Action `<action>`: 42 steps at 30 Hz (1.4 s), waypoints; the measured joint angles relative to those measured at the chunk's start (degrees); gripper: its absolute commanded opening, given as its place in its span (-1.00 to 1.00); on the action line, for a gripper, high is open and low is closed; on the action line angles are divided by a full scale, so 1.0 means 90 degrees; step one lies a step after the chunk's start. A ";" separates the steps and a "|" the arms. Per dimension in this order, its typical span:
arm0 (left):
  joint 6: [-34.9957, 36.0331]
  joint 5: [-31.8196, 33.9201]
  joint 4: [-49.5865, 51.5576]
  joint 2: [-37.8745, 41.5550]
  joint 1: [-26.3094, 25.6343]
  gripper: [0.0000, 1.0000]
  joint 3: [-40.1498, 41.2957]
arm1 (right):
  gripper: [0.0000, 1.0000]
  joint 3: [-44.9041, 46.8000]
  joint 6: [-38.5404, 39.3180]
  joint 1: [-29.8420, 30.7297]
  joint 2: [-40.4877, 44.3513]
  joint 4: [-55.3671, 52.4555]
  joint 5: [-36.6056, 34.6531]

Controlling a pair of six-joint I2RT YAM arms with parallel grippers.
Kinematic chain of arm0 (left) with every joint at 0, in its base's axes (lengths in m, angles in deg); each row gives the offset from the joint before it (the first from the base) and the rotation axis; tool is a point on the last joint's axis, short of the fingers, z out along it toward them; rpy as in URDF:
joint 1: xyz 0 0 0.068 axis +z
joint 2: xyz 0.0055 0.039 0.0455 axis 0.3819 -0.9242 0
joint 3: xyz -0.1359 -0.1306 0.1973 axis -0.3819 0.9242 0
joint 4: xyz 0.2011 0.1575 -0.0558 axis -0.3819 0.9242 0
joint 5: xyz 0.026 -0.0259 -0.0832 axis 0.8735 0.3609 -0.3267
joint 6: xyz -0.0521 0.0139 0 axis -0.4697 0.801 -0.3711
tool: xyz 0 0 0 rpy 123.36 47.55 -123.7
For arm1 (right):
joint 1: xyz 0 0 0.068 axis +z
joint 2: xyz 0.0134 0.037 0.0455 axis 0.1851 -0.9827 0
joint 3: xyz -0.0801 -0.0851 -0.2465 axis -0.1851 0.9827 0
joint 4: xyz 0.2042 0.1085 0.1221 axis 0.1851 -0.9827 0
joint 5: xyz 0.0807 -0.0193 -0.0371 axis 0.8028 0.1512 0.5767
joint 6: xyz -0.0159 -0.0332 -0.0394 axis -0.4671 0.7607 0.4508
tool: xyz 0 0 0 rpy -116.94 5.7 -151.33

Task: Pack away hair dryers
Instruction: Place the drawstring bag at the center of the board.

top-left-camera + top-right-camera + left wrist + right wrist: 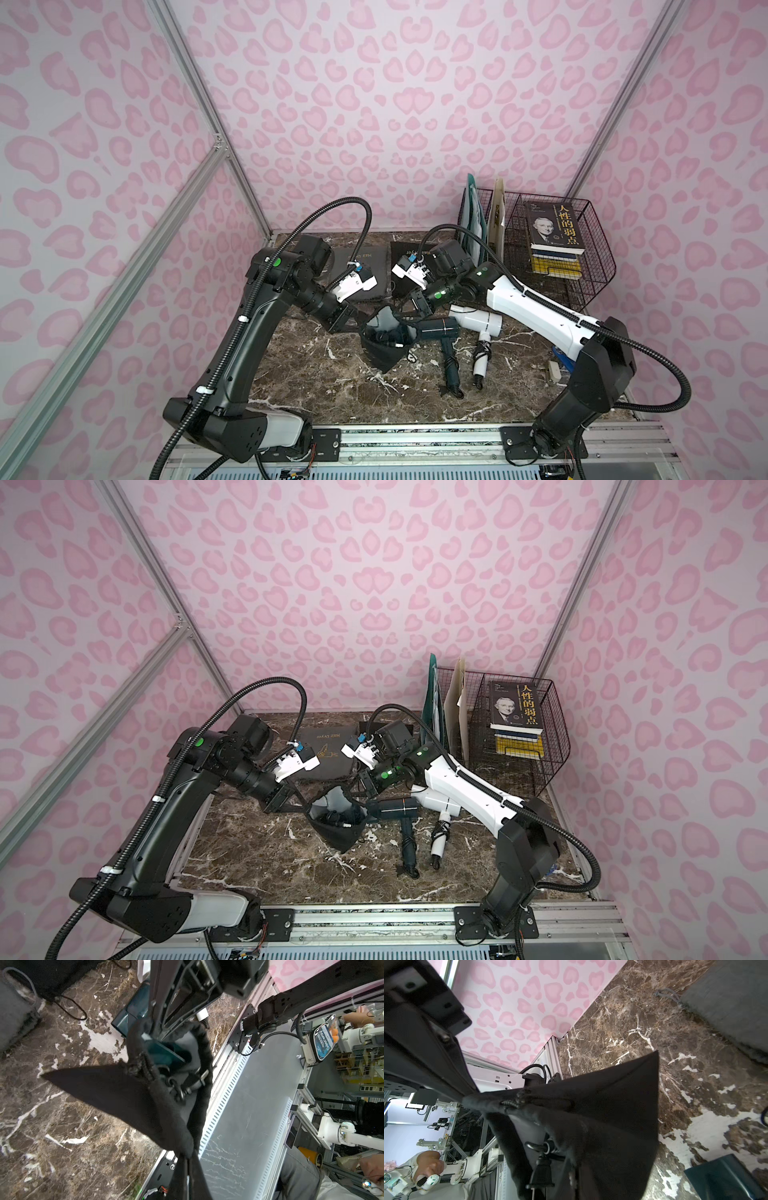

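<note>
– Left tool point(356, 328) and right tool point(402, 316), both clenched on the rim of a black pouch point(384, 353), hold its mouth spread at the middle of the marble worktop point(316, 374).
– What is packed, and what is out?
– One dark teal dryer point(164, 1052) sits inside the pouch. A second dark dryer point(438, 327) lies on the worktop at the pouch's 3 o'clock, just beside it; the white dryer point(478, 321) lies beyond that, again toward 3 o'clock, handle toward 6.

Wire basket point(599, 257), stacked books point(550, 227) inside, upright folders point(474, 218) beside them.
</note>
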 measured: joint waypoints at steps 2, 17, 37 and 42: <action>-0.0002 0.0070 -0.0022 0.0032 0.0015 -0.97 0.0104 | -1.00 0.0000 -0.0036 -0.0002 0.0073 0.0044 0.0022; -0.0175 0.0204 -0.0270 0.0204 0.0068 -0.97 0.0787 | -1.00 -0.0032 -0.0085 -0.0056 -0.0211 0.0034 0.0049; -0.0665 0.0345 -0.1319 -0.0687 0.0097 -0.97 0.0457 | -0.76 0.0238 -0.0634 -0.0073 -0.0423 0.0471 -0.1452; -0.0714 0.0313 -0.1452 -0.0826 0.0097 -0.97 0.0316 | -0.57 0.0474 -0.0850 -0.0073 -0.0262 0.0789 -0.1659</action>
